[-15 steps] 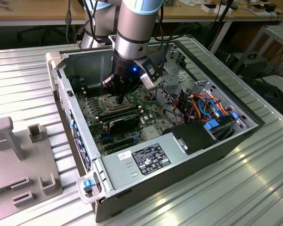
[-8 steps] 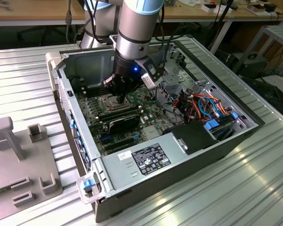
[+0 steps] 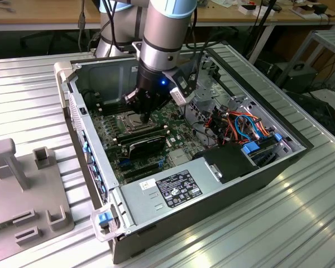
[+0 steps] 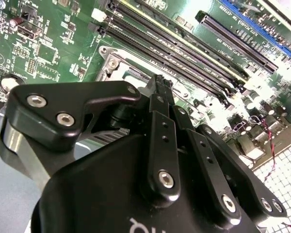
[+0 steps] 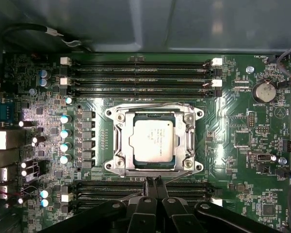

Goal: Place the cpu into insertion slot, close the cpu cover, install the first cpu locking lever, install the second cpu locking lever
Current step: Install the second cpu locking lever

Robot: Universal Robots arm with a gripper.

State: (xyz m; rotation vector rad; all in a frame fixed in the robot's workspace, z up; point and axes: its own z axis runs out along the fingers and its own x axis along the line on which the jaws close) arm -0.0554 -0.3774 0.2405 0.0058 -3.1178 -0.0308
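In the first wrist view the cpu (image 5: 153, 141) lies flat in the insertion slot (image 5: 117, 141), its silver top showing through the window of the cpu cover (image 5: 153, 115), which lies down over it. A thin wire lever (image 5: 150, 105) runs along one edge of the socket. My gripper (image 5: 155, 181) is shut, its tips pressed together at the opposite socket edge, beside the memory slots. In the second wrist view the gripper (image 4: 160, 83) points at the socket rim (image 4: 111, 63). In the exterior view the gripper (image 3: 144, 115) hangs low over the socket (image 3: 128, 120) inside the case.
Long black memory slots (image 5: 136, 73) flank the socket on two sides. The open computer case (image 3: 89, 162) walls in the board, with a power supply (image 3: 176, 187) and cables (image 3: 243, 125) toward the exterior view's right. A grey fixture (image 3: 22, 184) stands on the table at the exterior view's left.
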